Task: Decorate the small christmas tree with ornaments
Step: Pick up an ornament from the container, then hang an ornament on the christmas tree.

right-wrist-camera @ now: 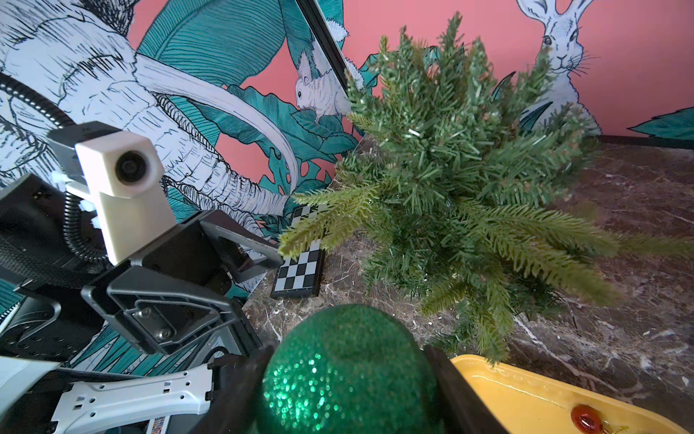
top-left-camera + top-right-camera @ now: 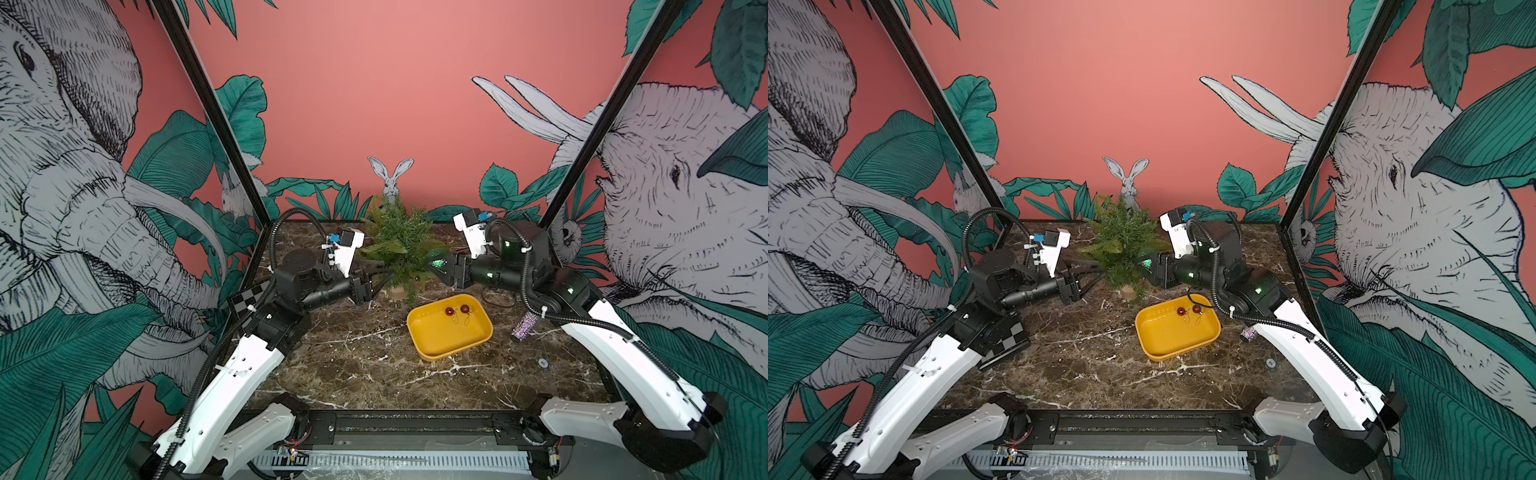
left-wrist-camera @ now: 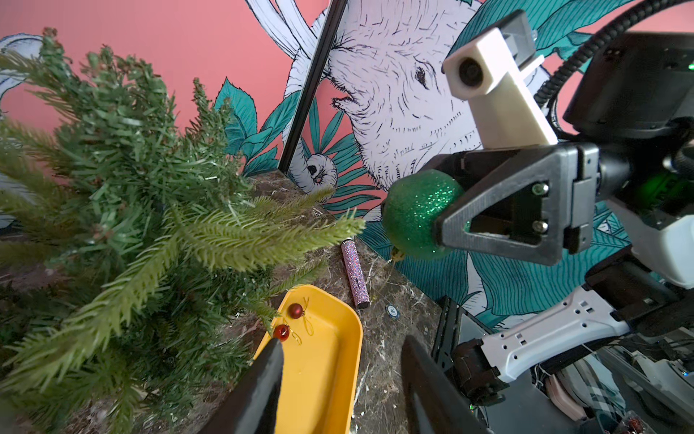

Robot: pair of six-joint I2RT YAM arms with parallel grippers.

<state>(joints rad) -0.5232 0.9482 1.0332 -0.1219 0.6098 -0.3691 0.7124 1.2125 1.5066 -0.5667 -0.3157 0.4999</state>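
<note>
The small christmas tree (image 2: 399, 243) (image 2: 1124, 249) stands in a tan pot (image 2: 397, 293) at the back middle of the marble table. My right gripper (image 2: 441, 268) (image 1: 347, 353) is shut on the glittery green ball ornament (image 2: 436, 262) (image 3: 417, 214) (image 1: 349, 379), holding it just off the tree's right side. My left gripper (image 2: 380, 270) (image 3: 341, 340) is at the tree's left side, open, with nothing between its fingers; a pale branch tip (image 1: 296, 240) lies beside one finger. Two small red ornaments (image 2: 449, 311) (image 2: 464, 309) (image 3: 295, 310) lie in the yellow tray (image 2: 446, 338).
A glittery silver-purple cylinder (image 2: 524, 327) (image 3: 355, 274) lies right of the tray, under the right arm. A checkerboard card (image 2: 249, 301) (image 1: 300, 270) sits at the table's left edge. A small round disc (image 2: 543, 363) lies near the front right. Black frame posts stand at both back corners.
</note>
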